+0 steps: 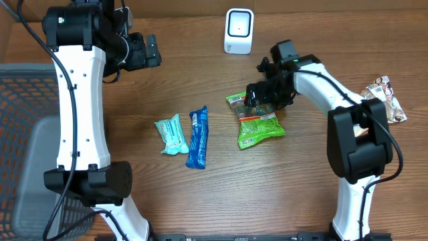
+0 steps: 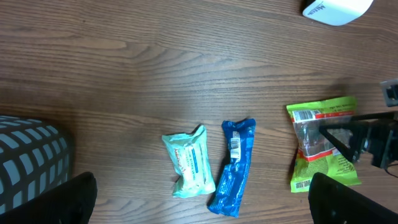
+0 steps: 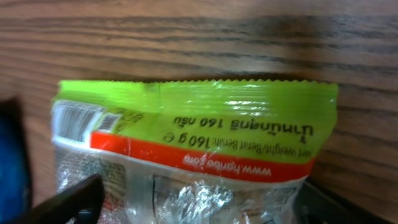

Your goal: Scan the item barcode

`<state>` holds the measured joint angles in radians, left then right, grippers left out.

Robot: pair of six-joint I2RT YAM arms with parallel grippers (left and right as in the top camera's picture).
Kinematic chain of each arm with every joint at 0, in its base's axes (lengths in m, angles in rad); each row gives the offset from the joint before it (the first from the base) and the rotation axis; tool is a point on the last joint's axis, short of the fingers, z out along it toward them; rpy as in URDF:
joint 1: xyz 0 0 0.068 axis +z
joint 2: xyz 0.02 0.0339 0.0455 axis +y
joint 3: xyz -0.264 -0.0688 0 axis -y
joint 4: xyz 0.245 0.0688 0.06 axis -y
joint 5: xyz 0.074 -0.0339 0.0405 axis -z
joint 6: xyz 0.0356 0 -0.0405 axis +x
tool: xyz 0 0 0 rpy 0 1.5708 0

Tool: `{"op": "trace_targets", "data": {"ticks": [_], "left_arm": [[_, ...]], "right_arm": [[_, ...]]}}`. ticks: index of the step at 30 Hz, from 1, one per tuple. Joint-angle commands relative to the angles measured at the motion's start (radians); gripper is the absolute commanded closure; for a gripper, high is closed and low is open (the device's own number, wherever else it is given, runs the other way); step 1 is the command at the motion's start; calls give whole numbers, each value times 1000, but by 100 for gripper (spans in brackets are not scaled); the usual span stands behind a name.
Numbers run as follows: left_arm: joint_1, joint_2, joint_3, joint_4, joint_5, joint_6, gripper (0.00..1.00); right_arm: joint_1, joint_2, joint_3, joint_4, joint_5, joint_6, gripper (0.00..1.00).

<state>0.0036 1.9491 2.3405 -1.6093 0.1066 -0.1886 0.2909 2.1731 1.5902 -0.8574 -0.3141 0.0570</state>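
Green snack bag [image 1: 262,128]: flat on worktop [image 1: 200,201], centre-right. Long axis far-to-near, barcode end toward scanner [image 1: 239,31]. Right hand [image 1: 262,102] over far end, fingers spread wide, straddling bag, not clamped. Left hand [image 1: 155,52] spread, empty.

The right fingers [image 1: 257,97] are covering part of the green packet [image 1: 262,128] in the overhead view. The right wrist view's bottom edge is cutting off the packet's lower part. Beyond the packet, the white scanner [image 2: 336,9] is running off the left wrist view's top edge.
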Motion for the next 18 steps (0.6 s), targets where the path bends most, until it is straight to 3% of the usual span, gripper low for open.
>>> {"op": "trace_targets", "data": {"ticks": [1,12,18], "left_arm": [[-4,1,18,-2,-6,-14,0],[-4,1,18,-2,-6,-14,0],[-4,1,18,-2,-6,-14,0]], "right_arm": [[23,122,-34,-29,102,53,16],[22,142,-33,-57,-3,44,96],[5,134,29,-169,-68,14,96]]}}
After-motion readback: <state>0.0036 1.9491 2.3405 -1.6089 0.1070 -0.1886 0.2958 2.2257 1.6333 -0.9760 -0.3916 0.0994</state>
